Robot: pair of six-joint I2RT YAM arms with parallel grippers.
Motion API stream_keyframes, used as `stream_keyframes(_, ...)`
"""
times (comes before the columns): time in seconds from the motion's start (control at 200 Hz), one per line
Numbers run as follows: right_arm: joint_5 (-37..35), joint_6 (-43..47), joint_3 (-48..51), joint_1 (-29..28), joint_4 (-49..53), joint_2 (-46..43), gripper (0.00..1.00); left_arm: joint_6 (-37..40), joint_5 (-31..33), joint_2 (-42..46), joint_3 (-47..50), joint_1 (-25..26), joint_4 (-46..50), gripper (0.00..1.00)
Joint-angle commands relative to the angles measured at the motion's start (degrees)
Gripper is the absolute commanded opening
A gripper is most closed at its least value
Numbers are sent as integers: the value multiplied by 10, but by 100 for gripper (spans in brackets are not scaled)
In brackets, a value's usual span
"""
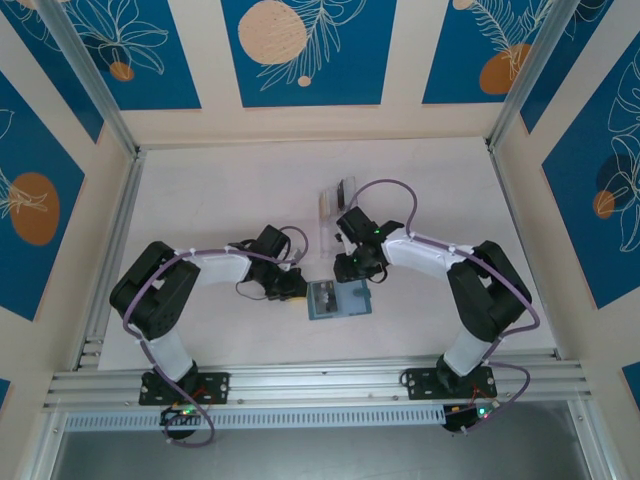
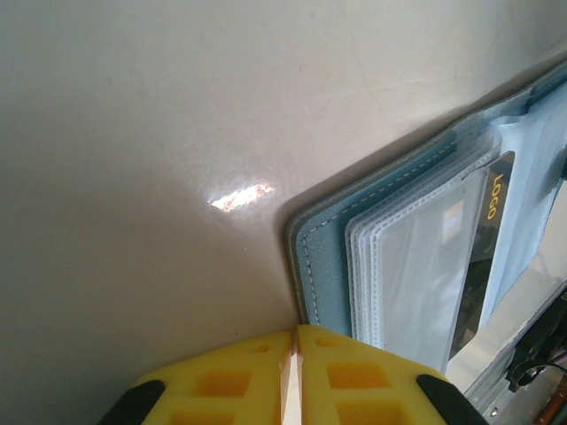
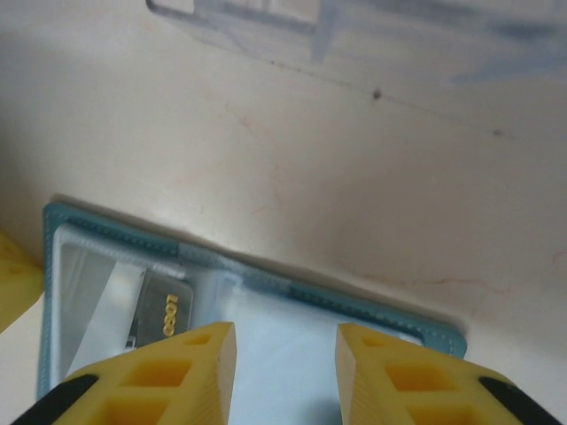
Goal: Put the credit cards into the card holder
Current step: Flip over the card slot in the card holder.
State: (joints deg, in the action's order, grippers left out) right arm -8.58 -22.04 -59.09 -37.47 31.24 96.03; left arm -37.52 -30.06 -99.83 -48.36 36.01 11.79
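The card holder (image 1: 340,300) lies open on the table between the two arms, slate-teal with pale see-through pockets (image 2: 416,266). A dark grey credit card (image 3: 161,312) with a gold "LOGO" print sits inside one pocket, also seen as the dark card (image 2: 490,212) in the left wrist view. My left gripper (image 2: 292,341) is shut, its yellow fingertips resting at the holder's left edge (image 2: 321,266). My right gripper (image 3: 285,341) is open just above the holder's pale inner page (image 3: 283,328), with nothing between its fingers.
A clear acrylic slotted rack (image 1: 335,200) stands just behind the holder with a dark card-like piece upright in it; its base shows as the clear rack (image 3: 257,13) in the right wrist view. Aluminium rails (image 1: 320,385) bound the table's near edge.
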Motion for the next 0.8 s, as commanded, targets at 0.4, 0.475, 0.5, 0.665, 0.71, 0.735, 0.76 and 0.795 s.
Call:
stream_keyframes(0.4,-52,-26,27,-33,13,-89,35,-1,-5,-27,11,13,-36,12)
stream_keyframes(0.475,-57,-29,39,-37,12,-109,35,1,-4,-26,13,13,-37,12)
stream_keyframes(0.5,-59,-30,44,-37,12,-112,35,1,-4,-26,13,13,-36,12)
stream_keyframes(0.665,-58,-33,74,-42,-2,-109,28,3,-5,-27,12,13,-34,12)
stream_keyframes(0.71,-58,-36,83,-43,-11,-108,28,4,-3,-26,12,13,-33,12)
stream_keyframes(0.735,-57,-38,87,-44,-16,-106,28,4,-3,-26,12,13,-32,12)
stream_keyframes(0.76,-55,-38,90,-44,-19,-104,28,4,-3,-26,12,13,-32,12)
stream_keyframes(0.795,-56,-40,95,-45,-26,-99,28,3,-3,-27,12,13,-32,12)
